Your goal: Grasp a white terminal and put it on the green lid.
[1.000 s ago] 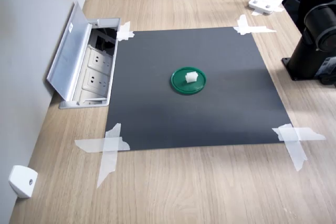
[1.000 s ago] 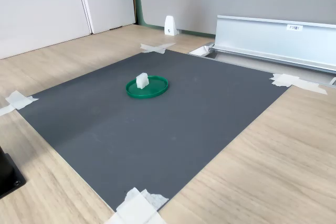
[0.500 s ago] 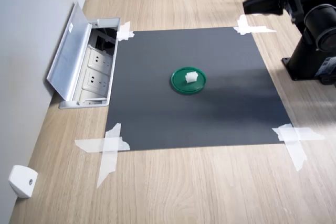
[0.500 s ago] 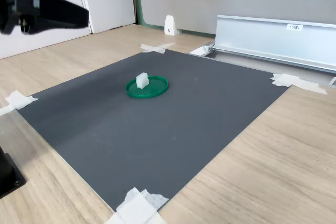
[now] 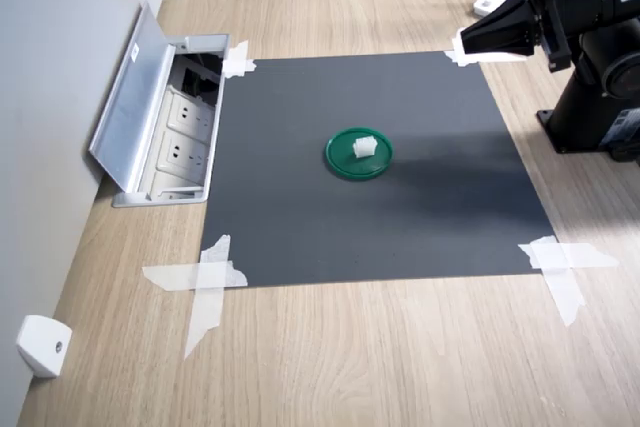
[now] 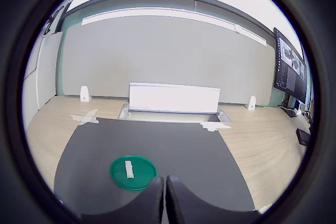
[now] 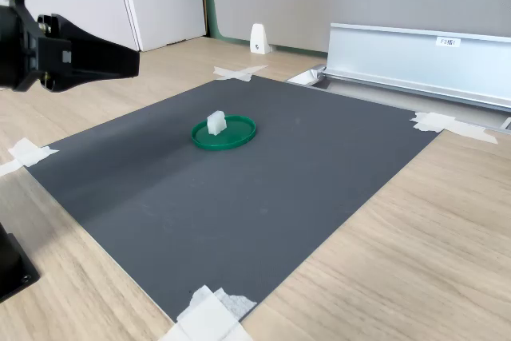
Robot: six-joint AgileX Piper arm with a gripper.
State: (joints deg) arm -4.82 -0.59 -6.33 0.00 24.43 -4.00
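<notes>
The terminal (image 5: 364, 145) sits on the green lid (image 5: 341, 159), middle of the dark mat (image 5: 420, 207). The hand (image 5: 462, 42) hangs over the mat's corner, well apart from the lid, fingers (image 6: 152, 203) pressed together on nothing

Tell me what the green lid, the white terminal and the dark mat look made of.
Green lid: likely moulded plastic, slightly glossy, with an even raised rim.
White terminal: likely plastic too, a milky, faintly translucent blocky piece, sitting on the lid.
Dark mat: thin matte sheet, perhaps card or rubber; it lies flat with no sheen, corners taped to the wood-grain table.
</notes>
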